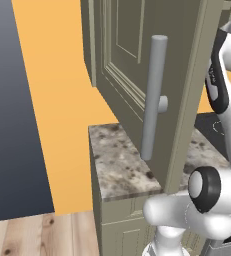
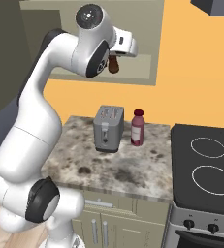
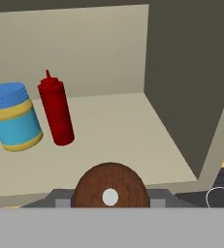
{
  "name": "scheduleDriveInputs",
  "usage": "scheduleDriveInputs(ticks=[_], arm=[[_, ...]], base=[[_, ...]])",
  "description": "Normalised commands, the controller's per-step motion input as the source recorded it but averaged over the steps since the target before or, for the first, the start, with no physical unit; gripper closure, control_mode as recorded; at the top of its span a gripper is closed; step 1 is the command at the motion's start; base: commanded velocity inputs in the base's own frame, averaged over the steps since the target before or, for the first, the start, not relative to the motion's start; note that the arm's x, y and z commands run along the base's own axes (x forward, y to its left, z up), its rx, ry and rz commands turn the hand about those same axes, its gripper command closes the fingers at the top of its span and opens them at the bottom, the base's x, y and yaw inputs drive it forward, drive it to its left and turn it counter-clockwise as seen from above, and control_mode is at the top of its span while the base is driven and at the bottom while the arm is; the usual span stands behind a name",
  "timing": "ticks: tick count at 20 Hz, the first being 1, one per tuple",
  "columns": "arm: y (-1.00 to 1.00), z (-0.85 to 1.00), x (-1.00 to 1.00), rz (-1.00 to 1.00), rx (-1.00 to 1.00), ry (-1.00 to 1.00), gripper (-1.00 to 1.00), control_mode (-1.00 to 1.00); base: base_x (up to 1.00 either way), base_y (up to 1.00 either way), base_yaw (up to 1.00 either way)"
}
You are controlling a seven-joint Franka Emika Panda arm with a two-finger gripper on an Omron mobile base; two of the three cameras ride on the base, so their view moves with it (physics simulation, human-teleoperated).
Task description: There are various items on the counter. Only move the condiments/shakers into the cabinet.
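My gripper [image 2: 115, 58] is shut on a small reddish-brown shaker [image 2: 113, 64], held high in front of the open cabinet [image 2: 133, 70]. In the hand view the shaker's round knob top [image 3: 109, 186] sits between the two fingers of the gripper [image 3: 109, 197], just outside the front edge of the cabinet shelf [image 3: 118, 126]. On that shelf stand a red squeeze bottle [image 3: 56, 112] and a blue canister with yellow bands [image 3: 14, 116], left of centre. The cabinet door [image 1: 137, 60] with its grey bar handle [image 1: 154, 95] hangs open over the counter [image 1: 119, 165].
On the counter [image 2: 84, 169] stand a grey toaster [image 2: 108, 128] and a dark red bottle [image 2: 138, 127]. A black stovetop [image 2: 205, 169] lies to the right. The cabinet's right inner wall [image 3: 191, 87] is close beside the hand. Shelf room lies right of the red bottle.
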Motion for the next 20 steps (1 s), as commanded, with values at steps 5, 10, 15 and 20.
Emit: scheduleDriveInputs(ticks=[5,10,15,20], arm=[[0.11,-0.04,0.06,0.00,0.00,-0.01,1.00,-1.00],[0.04,-0.04,0.23,0.00,0.00,-0.03,1.00,-1.00],[0.04,-0.09,0.22,0.00,0.00,0.00,1.00,-1.00],[0.00,-0.16,0.25,0.00,0.00,0.00,1.00,-1.00]], base=[[0.00,0.00,0.00],[0.00,0.00,0.00],[0.00,0.00,0.00],[0.00,0.00,0.00]])
